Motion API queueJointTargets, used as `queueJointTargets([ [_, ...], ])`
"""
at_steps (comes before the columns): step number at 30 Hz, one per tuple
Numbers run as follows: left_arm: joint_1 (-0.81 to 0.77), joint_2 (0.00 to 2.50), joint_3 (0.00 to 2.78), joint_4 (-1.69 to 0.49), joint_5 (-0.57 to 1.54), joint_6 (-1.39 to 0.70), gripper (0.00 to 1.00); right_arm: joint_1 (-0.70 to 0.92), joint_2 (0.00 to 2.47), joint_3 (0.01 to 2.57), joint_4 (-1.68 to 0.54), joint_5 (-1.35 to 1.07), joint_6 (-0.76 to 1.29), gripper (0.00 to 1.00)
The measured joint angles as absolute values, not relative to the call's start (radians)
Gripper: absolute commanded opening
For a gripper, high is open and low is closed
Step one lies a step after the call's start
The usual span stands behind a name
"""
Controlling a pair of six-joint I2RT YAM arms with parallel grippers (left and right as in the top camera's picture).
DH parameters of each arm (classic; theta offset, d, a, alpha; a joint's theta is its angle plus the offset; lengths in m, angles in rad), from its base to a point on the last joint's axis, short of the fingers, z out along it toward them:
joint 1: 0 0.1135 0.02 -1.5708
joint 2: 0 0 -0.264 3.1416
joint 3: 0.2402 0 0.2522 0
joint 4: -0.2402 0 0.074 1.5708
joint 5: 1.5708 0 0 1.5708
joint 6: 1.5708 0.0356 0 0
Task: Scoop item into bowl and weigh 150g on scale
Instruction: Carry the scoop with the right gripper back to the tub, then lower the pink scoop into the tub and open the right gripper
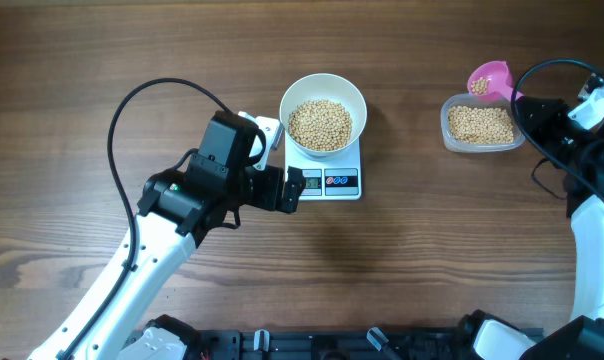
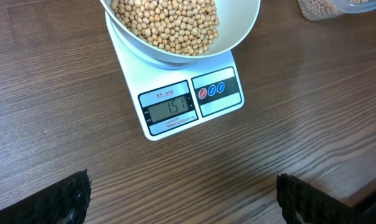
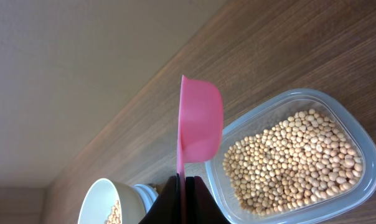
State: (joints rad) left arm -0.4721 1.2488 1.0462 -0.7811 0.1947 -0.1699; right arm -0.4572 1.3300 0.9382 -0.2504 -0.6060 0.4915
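Beans point(image 1: 320, 124) fill the bowl point(image 1: 354, 95) on the scale point(image 2: 175, 121), and its display reads just over the target (scooping looks finished). Left end effector point(image 2: 183, 200), the nearer one, hangs wide open and empty just before the scale; right end effector point(image 3: 182, 202) is clamped on the pink scoop point(image 3: 200, 124) at the tub point(image 3: 357, 142), well apart

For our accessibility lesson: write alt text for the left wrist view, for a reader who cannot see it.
A white bowl of tan beans sits on a small white scale whose display reads 151, on a wooden table. The open left tool shows only its dark fingertips at the bottom corners, holding nothing.
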Motion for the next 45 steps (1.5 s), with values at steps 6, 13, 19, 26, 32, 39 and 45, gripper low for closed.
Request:
queueJointTargets([
  [6,-0.472,1.249,1.046,-0.781,0.195,-0.17,1.0,-0.457,1.33,0.938,-0.25,-0.606,0.492,0.04],
  [13,-0.472,1.249,1.046,-0.781,0.195,-0.17,1.0,-0.457,1.33,0.939,-0.321,-0.54,0.424,0.04],
  [19,-0.472,1.249,1.046,-0.781,0.195,-0.17,1.0,-0.457,1.33,0.938,-0.356,-0.518,0.307,0.04],
  [26,-0.472,1.249,1.046,-0.781,0.195,-0.17,1.0,-0.457,1.33,0.938,-0.4,-0.45,0.128,0.04],
  [32,-0.472,1.249,1.046,-0.781,0.195,-0.17,1.0,-0.447,1.33,0.939,-0.411,-0.406,-0.046,0.04],
  [39,-0.472,1.249,1.046,-0.781,0.195,-0.17,1.0,-0.364,1.33,0.938,-0.416,-0.299,-0.184,0.04],
  [45,-0.472,1.249,1.046,-0.781,0.195,-0.17,1.0,-0.326,1.33,0.938,-0.419,-0.221,-0.315,0.05],
])
